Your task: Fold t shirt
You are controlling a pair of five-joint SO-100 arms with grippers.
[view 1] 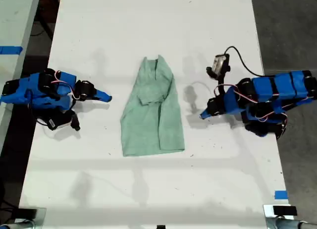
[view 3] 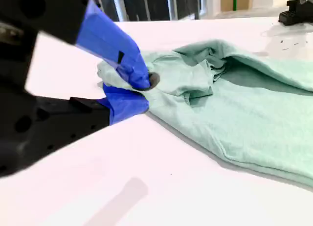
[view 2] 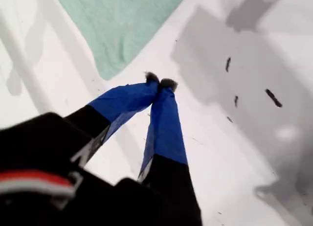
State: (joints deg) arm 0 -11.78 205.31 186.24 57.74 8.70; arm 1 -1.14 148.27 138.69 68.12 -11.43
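Observation:
The t shirt (view 1: pixel 153 120) lies flat mid-table, pale mint green, collar at the far end, one sleeve folded in over its chest. My first gripper (view 1: pixel 203 115) is the one on the exterior view's right. It is shut and empty, its tips (view 2: pixel 160 82) just above the table, a short way off the t shirt's hem corner (view 2: pixel 117 25). My second gripper (view 1: pixel 105 96), on the exterior view's left, lies low and points at the shirt. It is shut (view 3: pixel 144 91) with nothing in it, and the t shirt (view 3: pixel 234 113) sits just beyond its tips, apart from them.
The white table (view 1: pixel 148 189) has dark floor past its edge on the exterior view's right. A second table (view 1: pixel 12 21) with blue tape stands at that view's left. A blue tape mark (view 1: pixel 280 195) sits near the front corner on that view's right.

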